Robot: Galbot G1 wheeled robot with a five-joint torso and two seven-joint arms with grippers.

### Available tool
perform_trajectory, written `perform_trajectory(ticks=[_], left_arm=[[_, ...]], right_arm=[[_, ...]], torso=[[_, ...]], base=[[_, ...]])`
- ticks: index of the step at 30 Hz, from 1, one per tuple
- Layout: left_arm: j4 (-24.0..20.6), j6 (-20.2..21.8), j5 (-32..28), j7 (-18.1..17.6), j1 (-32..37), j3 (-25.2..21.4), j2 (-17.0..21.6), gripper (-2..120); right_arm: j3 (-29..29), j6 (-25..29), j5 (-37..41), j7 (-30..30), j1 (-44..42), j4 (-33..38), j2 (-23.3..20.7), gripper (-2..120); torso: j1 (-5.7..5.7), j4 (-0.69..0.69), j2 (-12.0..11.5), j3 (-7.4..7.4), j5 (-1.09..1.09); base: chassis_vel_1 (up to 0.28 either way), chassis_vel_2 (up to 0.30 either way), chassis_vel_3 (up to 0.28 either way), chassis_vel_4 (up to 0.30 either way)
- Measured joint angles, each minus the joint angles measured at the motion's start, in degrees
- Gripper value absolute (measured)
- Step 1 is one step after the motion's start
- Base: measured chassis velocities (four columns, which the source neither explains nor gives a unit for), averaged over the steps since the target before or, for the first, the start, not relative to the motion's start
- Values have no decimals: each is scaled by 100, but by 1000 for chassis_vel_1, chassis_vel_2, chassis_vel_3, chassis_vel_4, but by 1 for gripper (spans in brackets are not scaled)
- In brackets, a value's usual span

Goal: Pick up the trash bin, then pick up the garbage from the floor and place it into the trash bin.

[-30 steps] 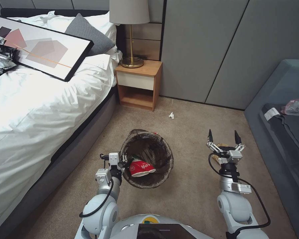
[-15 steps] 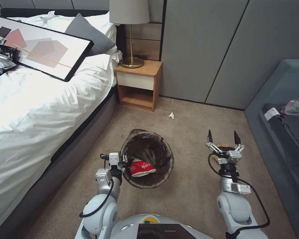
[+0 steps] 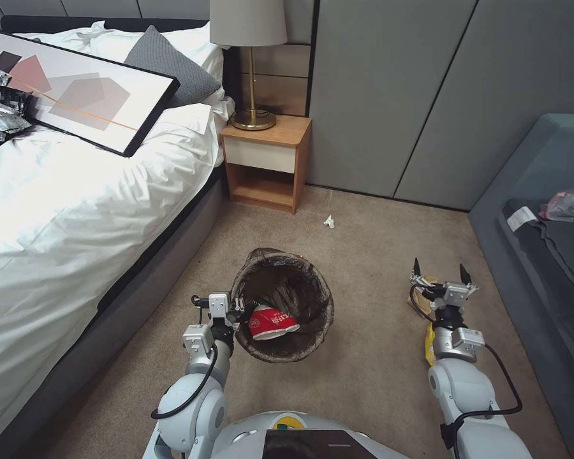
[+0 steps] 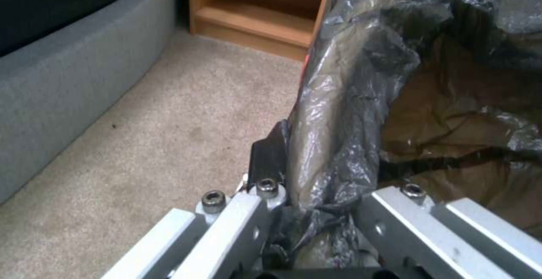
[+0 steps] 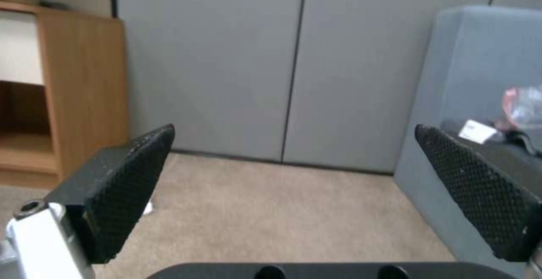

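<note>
The left tool [image 3: 236, 310] was clamped on the left rim of the bin [image 3: 312, 319], pinching the dark liner [image 4: 338, 114] between its fingers, as the left wrist view showed close up. So the first job, taking hold of the bin, looked done, though whether it hung clear of the carpet [image 3: 363, 370] I could not tell. Inside lay a red-and-white cup [image 3: 271, 322], so some garbage was already in.

To the right, well apart from the bin, the right tool [image 3: 441, 275] hung low with its fingers spread wide and nothing between them. A yellow wrapper [image 3: 429, 344] peeked out beside that arm, and a tan scrap [image 3: 416, 298] lay just under the tool; both seemed yet to be collected.

Farther off, a white tissue [image 3: 329, 222] sat on the carpet near the nightstand [image 3: 268, 159], untouched. By my reckoning at least three pieces remained.
</note>
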Motion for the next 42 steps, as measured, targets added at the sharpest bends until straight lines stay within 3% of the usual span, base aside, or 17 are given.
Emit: perform_trajectory(ticks=[14, 21, 42], left_arm=[[20, 4, 5, -4, -5, 24, 5, 3], [16, 4, 13, -5, 17, 21, 26, 3], [-2, 1, 10, -8, 32, 47, 51, 3]], right_arm=[[129, -472, 123, -169, 400, -673, -193, 100], [96, -1107, 25, -474, 682, -1788, -367, 100], [28, -840, -135, -628, 1185, -3791, -400, 100]], torso=[[0, 1, 0, 0, 0], [0, 0, 0, 0, 0], [0, 0, 0, 0, -1]], base=[[0, 0, 0, 0], [0, 0, 0, 0], [0, 0, 0, 0]])
